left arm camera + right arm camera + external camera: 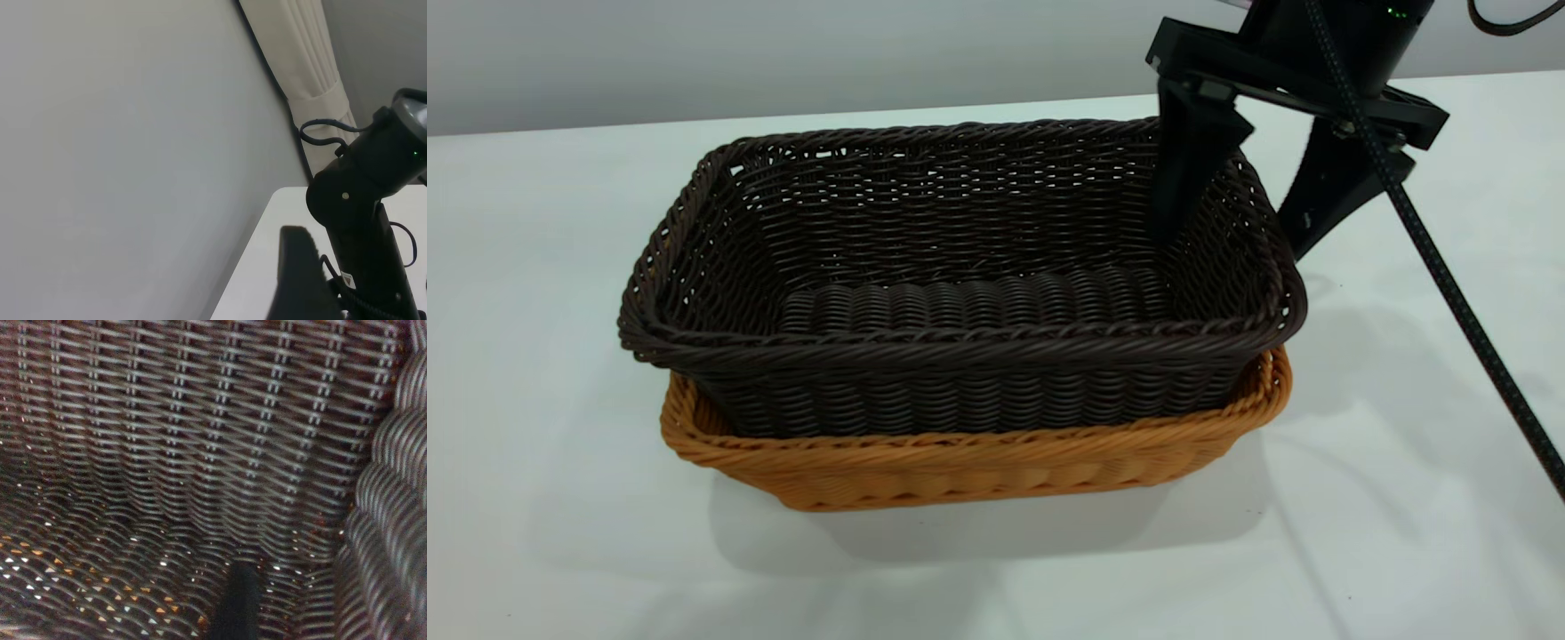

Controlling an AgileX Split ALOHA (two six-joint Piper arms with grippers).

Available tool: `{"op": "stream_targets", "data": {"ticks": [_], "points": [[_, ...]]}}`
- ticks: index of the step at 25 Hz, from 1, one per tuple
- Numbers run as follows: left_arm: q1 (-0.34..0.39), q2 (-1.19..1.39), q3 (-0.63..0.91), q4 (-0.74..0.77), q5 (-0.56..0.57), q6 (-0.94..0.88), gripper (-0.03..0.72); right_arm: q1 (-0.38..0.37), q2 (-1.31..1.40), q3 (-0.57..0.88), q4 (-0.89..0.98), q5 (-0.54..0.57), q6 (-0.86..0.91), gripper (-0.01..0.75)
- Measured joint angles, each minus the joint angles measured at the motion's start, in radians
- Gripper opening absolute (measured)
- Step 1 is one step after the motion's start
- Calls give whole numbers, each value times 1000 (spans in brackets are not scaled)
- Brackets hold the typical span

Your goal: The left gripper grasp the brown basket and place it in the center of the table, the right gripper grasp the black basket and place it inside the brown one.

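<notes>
The black basket point(960, 284), nested in the brown basket point(978, 462), is straddled at its right end wall by the right gripper point(1240, 222), jaws parted.

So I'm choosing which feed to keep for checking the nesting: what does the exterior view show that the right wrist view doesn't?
Only the exterior view shows the brown basket on the table under the black basket, and the right gripper straddling its right wall, one finger inside, one outside. Only the right wrist view shows orange glinting through the weave's gaps. Both show the black basket's woven interior.
</notes>
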Motion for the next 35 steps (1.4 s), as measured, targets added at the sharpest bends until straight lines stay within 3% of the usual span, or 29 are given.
{"op": "stream_targets", "data": {"ticks": [9, 16, 22, 29, 32, 35], "points": [[0, 0, 0, -22, -1, -7, 386, -1, -19, -4, -19, 31, 0, 693], [0, 0, 0, -22, 7, -7, 386, -1, -25, -148, -101, 168, -31, 693], [0, -6, 0, -21, 30, -7, 386, -1, -35, -277, 7, 167, 0, 694], [0, -76, 0, -16, 32, -7, 382, -1, -90, -290, 77, 166, -76, 692], [0, -118, 1, -13, 21, -20, 342, -1, -151, -289, 1, 167, -92, 655], [0, -169, 1, -2, 33, -84, 248, -1, -225, -289, -66, 167, -88, 566]]}}
